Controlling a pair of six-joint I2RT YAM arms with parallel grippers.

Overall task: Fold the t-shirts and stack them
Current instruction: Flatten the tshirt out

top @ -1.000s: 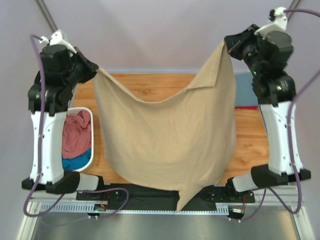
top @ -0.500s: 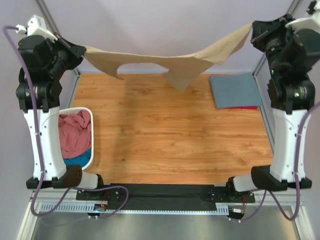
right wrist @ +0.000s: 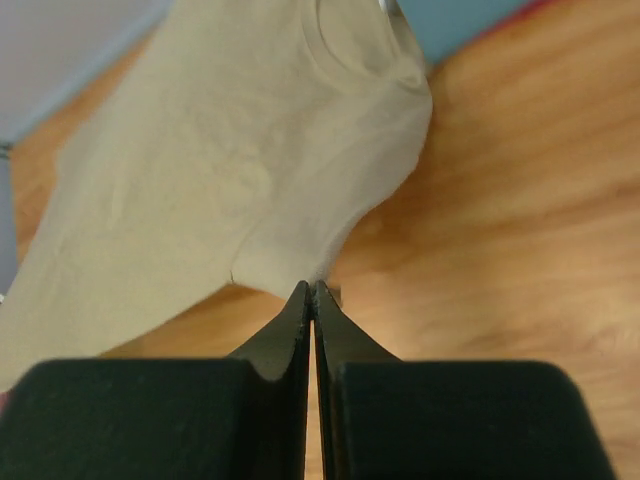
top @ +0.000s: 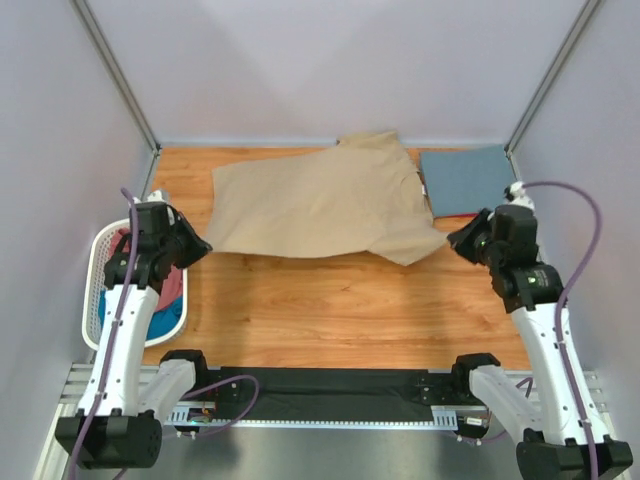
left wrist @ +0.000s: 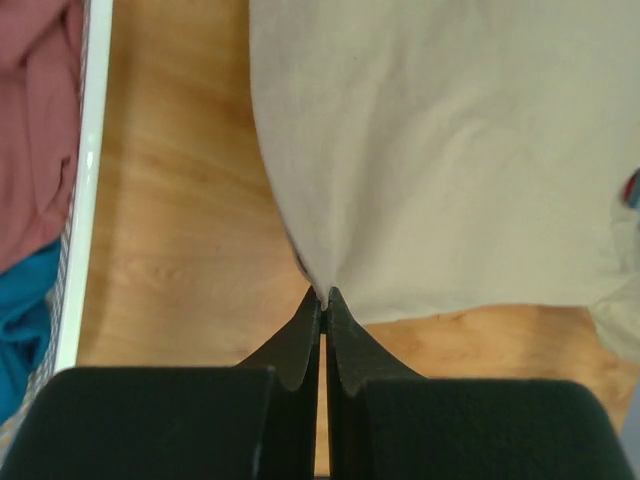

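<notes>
The tan t-shirt [top: 320, 205] is held spread out above the far half of the wooden table, its collar end toward the right. My left gripper [top: 204, 246] is shut on its near left corner, seen up close in the left wrist view [left wrist: 324, 297] with tan cloth [left wrist: 450, 150] fanning out ahead. My right gripper [top: 453, 243] is shut on its near right corner [right wrist: 313, 290], with the shirt [right wrist: 230, 170] stretching away to the left. A folded slate blue t-shirt [top: 465, 180] lies at the far right on top of a red one [top: 455, 215].
A white slatted laundry basket [top: 95, 300] stands at the left edge, holding a dusty pink shirt [left wrist: 35, 120] and a teal one [left wrist: 20, 320]. Grey walls and frame posts close in the back and sides.
Both arms have come down from high up. The tan shirt, which hung stretched in the air between them, is now being lowered toward the table, still pinched at both corners.
</notes>
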